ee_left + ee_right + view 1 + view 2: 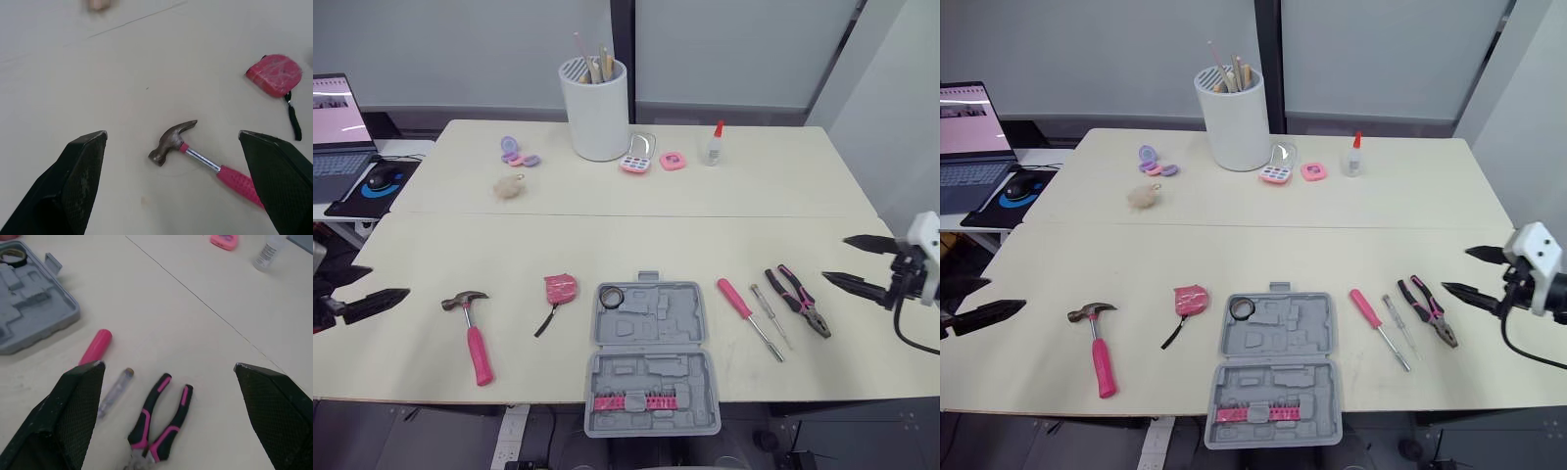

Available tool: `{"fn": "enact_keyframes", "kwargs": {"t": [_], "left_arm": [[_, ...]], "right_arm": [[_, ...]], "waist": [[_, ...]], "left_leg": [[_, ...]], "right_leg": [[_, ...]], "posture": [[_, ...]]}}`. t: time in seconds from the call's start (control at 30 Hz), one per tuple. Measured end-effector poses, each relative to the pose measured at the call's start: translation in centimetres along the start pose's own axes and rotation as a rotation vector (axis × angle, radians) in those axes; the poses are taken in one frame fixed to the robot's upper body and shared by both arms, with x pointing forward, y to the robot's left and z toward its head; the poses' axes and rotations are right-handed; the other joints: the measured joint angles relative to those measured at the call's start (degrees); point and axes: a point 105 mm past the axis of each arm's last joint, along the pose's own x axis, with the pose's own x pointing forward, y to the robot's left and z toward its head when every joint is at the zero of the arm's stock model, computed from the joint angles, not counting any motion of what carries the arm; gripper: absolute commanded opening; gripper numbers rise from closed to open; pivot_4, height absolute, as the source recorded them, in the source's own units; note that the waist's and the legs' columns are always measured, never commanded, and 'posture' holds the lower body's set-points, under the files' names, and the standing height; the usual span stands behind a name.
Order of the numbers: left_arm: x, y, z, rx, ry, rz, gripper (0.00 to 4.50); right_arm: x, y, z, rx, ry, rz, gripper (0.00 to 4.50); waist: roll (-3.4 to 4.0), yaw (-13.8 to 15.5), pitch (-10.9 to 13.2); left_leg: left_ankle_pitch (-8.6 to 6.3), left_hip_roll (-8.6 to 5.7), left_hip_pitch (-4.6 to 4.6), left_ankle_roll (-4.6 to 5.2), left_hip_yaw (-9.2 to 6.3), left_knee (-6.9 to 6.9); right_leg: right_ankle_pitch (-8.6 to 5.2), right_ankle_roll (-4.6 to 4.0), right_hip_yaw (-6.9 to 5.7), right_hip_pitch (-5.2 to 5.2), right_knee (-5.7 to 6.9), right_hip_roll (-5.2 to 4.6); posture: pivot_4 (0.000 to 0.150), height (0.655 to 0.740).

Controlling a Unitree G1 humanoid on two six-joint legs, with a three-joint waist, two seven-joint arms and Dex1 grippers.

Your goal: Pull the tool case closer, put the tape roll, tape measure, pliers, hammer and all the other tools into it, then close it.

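A cream counter [607,245] is shown bearing an open grey tool case [651,333] at its near edge, flanked by the left end effector [389,280] and right end effector [834,258], both spread open and empty, with the hammer [475,338] to the case's left, pliers [803,302] to its right, tape measure [560,288] just left of it, and tape roll [611,295] inside it.

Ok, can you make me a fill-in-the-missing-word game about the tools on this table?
1. The grey tool case lies ____ on the table.
2. The black tape roll sits in a corner of the ____.
3. The hammer has a ____ handle.
4. The pliers lie to the ____ of the case.
Missing words: open, case, pink, right.
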Motion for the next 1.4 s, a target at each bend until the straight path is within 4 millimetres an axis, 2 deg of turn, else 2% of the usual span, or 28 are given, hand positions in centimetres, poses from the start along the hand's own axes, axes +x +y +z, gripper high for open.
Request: {"fn": "enact_keyframes", "kwargs": {"t": [0.07,0.23,0.37,0.47,0.53,0.67,0.93,1.1,1.17,1.4], "left_arm": [[1.0,-1.6,0.6,0.017,-0.015,-0.055,4.48],[3.1,-6.3,-0.4,0.022,0.011,-0.173,4.48],[3.8,-8.1,-1.7,0.012,0.038,-0.180,4.48],[5.1,-10.6,-2.7,-0.008,0.031,-0.214,4.48],[6.2,-12.1,-3.2,-0.034,0.013,-0.224,4.48],[8.6,-14.4,-4.2,-0.075,-0.013,-0.189,4.48],[12.8,-15.1,-4.8,-0.114,-0.081,0.044,4.48],[15.1,-17.9,-5.8,-0.161,-0.058,0.057,4.48],[15.4,-17.5,-6.2,-0.154,-0.036,0.109,4.48],[16.6,-17.4,-5.8,-0.190,-0.042,0.218,4.48]], "right_arm": [[2.0,1.6,1.9,-0.020,-0.063,0.079,4.50],[6.1,6.3,7.1,-0.074,-0.209,0.300,4.50],[7.8,9.2,9.5,-0.104,-0.273,0.428,4.50],[8.6,10.6,11.4,-0.131,-0.331,0.485,4.50],[8.7,10.8,12.3,-0.150,-0.357,0.484,4.50],[9.0,11.1,12.1,-0.151,-0.347,0.492,4.50],[9.0,11.7,11.7,-0.154,-0.330,0.490,4.50],[9.1,11.6,11.7,-0.146,-0.326,0.480,4.50],[9.1,11.5,11.7,-0.146,-0.326,0.474,4.50],[9.0,11.3,11.7,-0.151,-0.319,0.463,4.50]], "waist": [[0.01,-0.06,0.00],[0.02,-0.14,0.01],[0.00,0.16,0.00],[0.01,0.23,0.00],[-0.06,0.42,-0.04],[-0.11,0.46,-0.07],[-0.13,0.25,-0.08],[-0.14,0.28,-0.09],[-0.13,0.25,-0.09],[-0.13,0.33,-0.09]], "left_leg": [[0.00,0.00,-0.01,0.00,-0.03,0.00],[0.00,0.00,-0.02,0.00,-0.08,0.00],[0.00,-0.04,-0.02,0.00,-0.15,0.02],[0.00,-0.09,-0.06,0.00,-0.16,0.06],[0.00,-0.10,-0.08,0.00,-0.23,0.07],[0.00,-0.09,-0.07,0.00,-0.25,0.07],[0.00,-0.07,-0.05,0.00,-0.25,0.12],[0.00,-0.07,-0.05,0.00,-0.28,0.11],[0.00,-0.05,-0.03,0.00,-0.30,0.11],[0.00,-0.09,-0.02,0.00,-0.31,0.13]], "right_leg": [[0.00,0.00,0.01,0.00,0.02,0.00],[0.00,0.00,0.01,-0.01,0.02,0.01],[0.00,-0.01,-0.03,0.03,0.00,-0.03],[0.02,0.01,-0.05,0.04,-0.01,-0.08],[0.02,0.02,-0.10,0.06,-0.02,-0.08],[0.02,0.02,-0.10,0.08,-0.02,-0.06],[0.04,0.03,-0.07,0.11,-0.01,0.01],[0.04,0.04,-0.08,0.12,-0.01,0.03],[0.04,0.04,-0.08,0.12,0.00,0.09],[0.06,0.07,-0.08,0.19,-0.01,0.09]], "posture": [[0.150,0.7400],[0.150,0.7400],[0.150,0.7400],[0.150,0.7400],[0.150,0.7400],[0.150,0.7400],[0.150,0.7400],[0.150,0.7400],[0.150,0.7400],[0.150,0.7400]]}}
